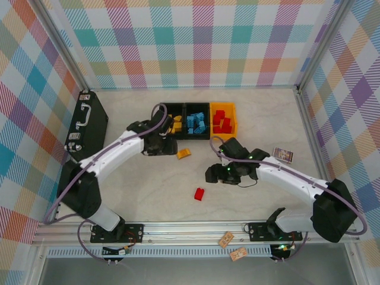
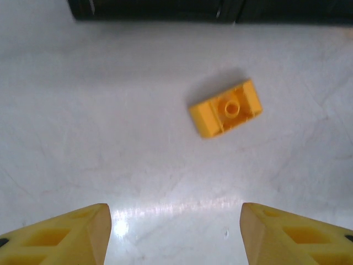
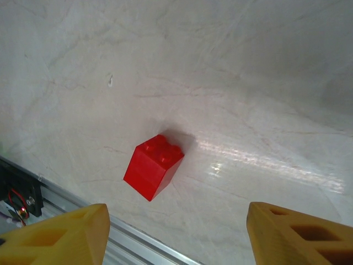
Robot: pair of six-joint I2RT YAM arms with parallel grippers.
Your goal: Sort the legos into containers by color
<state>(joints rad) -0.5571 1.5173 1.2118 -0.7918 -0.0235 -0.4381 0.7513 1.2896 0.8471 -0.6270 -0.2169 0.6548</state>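
Three joined containers stand at the back. The left black bin (image 1: pixel 172 124) holds yellow-orange legos, the middle black bin (image 1: pixel 196 122) blue ones, and the orange bin (image 1: pixel 224 119) red ones. A loose yellow brick (image 1: pixel 183 153) (image 2: pixel 226 109) lies upside down on the table in front of the bins. My left gripper (image 1: pixel 162 144) (image 2: pixel 175 234) is open just left of it, with nothing between its fingers. A loose red brick (image 1: pixel 199 194) (image 3: pixel 153 167) lies tilted near the front rail. My right gripper (image 1: pixel 214 174) (image 3: pixel 176 234) hangs open close above and to the right of it, also empty.
A black briefcase (image 1: pixel 86 127) lies at the left wall. A small printed card (image 1: pixel 283 155) sits behind the right forearm. Two paper tags (image 1: pixel 225 240) (image 1: pixel 238 255) lie beyond the aluminium front rail (image 3: pixel 138 245). The bins' dark wall (image 2: pixel 209 10) is just past the yellow brick.
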